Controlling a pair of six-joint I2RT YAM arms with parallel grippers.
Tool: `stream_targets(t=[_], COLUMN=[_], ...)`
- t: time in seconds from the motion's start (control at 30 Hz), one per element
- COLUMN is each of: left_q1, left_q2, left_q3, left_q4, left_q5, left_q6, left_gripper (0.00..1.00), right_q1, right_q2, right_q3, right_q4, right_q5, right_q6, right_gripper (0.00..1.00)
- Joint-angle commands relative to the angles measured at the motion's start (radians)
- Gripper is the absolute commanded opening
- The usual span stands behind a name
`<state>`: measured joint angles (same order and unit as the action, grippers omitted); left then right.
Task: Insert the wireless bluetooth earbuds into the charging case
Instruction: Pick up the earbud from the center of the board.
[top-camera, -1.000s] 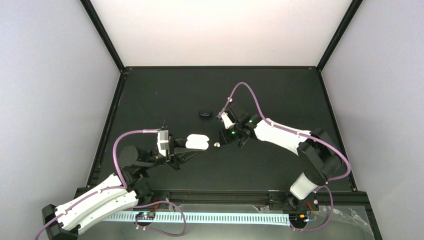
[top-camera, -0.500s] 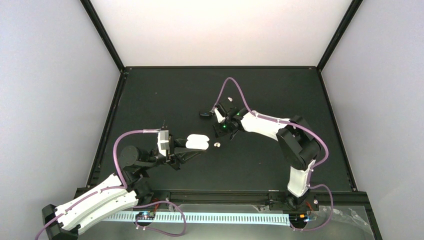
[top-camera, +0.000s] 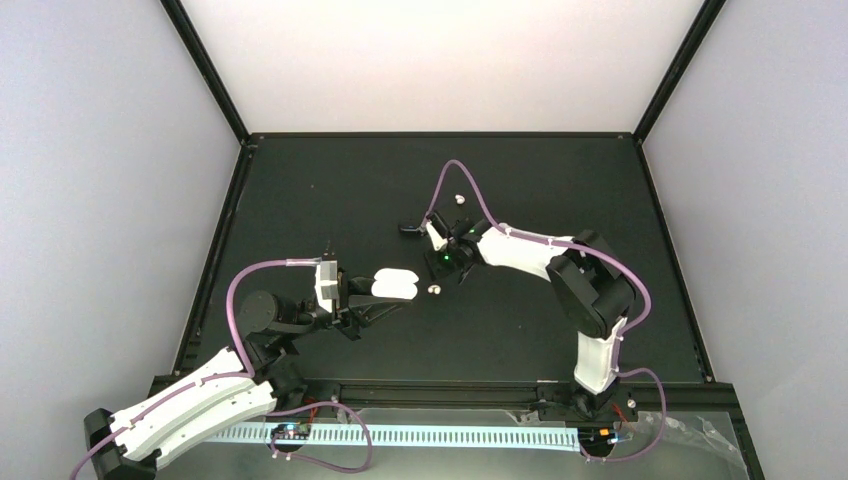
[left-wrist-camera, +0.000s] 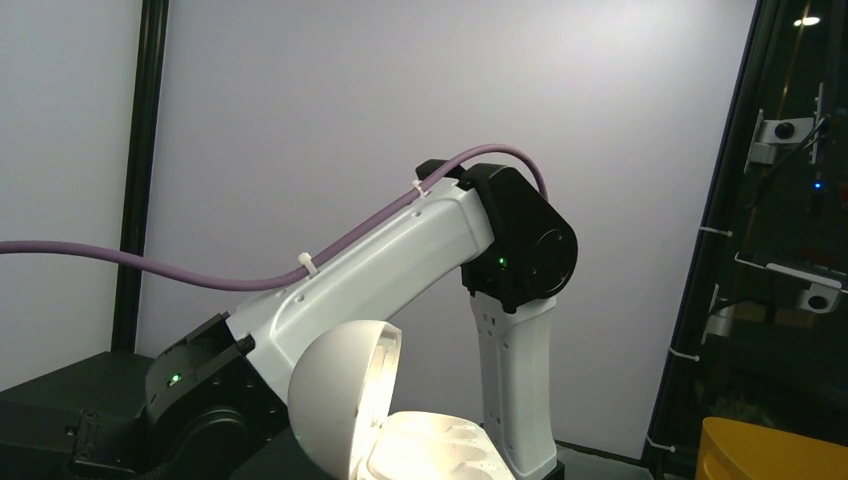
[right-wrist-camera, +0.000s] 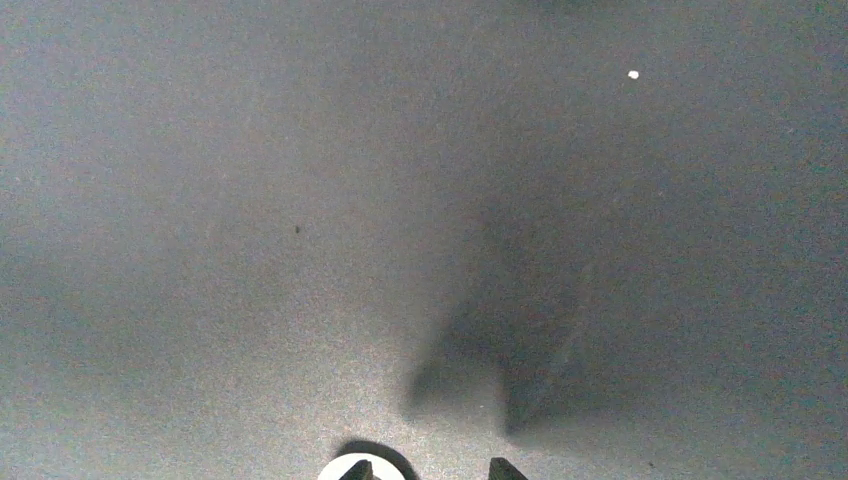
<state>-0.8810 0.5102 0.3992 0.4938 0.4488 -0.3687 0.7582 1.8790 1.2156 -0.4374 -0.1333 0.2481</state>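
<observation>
Robotics lab, a closed test cell; matte black table (top-camera: 330, 190) boxed in by plain white panels (top-camera: 440, 60) and black frame struts (top-camera: 205, 70); cabled left arm (top-camera: 190, 405) and right arm (top-camera: 540, 255) bolted at the bottom edge; wired devices (left-wrist-camera: 783, 130) mounted far right in the left wrist view.

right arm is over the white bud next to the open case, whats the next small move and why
Probably nudge the right gripper sideways until the white earbud is centred, then close. In the right wrist view the bud sits off to one side of the gap, not between the open jaws, so closing now would likely just push it away.
</observation>
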Motion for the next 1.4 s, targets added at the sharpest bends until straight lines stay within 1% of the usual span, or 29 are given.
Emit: stream_targets(t=[0.0,0.23,0.77,0.97,1.2,1.37], left_q1=[-0.003,-0.003,-0.003,-0.003,-0.003,-0.003], left_q2=[-0.010,-0.007,-0.004,-0.001,-0.001,-0.001], left_q3=[0.006,0.006,0.006,0.006,0.006,0.006], left_q4=[-0.004,0.000,0.003,0.004,0.004,0.004], left_q5=[-0.004,-0.002,0.002,0.002,0.004,0.006], left_q6=[0.015,0.011,0.007,0.005,0.004,0.002], left_gripper=[0.02,0.02,0.02,0.02,0.02,0.01], right_q1=[0.011,0.019,0.066,0.084,0.113,0.117], right_q2=[0.018,0.017,-0.022,-0.032,-0.029,-0.029], right_q3=[-0.012,-0.038,-0.093,-0.105,-0.104,-0.110], right_q4=[-0.015,-0.016,-0.014,-0.012,-0.016,-0.011], right_q5=[0.014,0.014,0.003,-0.004,-0.011,-0.015], right_q6=[-0.015,-0.017,-0.008,-0.002,0.008,0.016], right_gripper=[0.29,0.23,0.23,0.21,0.20,0.15])
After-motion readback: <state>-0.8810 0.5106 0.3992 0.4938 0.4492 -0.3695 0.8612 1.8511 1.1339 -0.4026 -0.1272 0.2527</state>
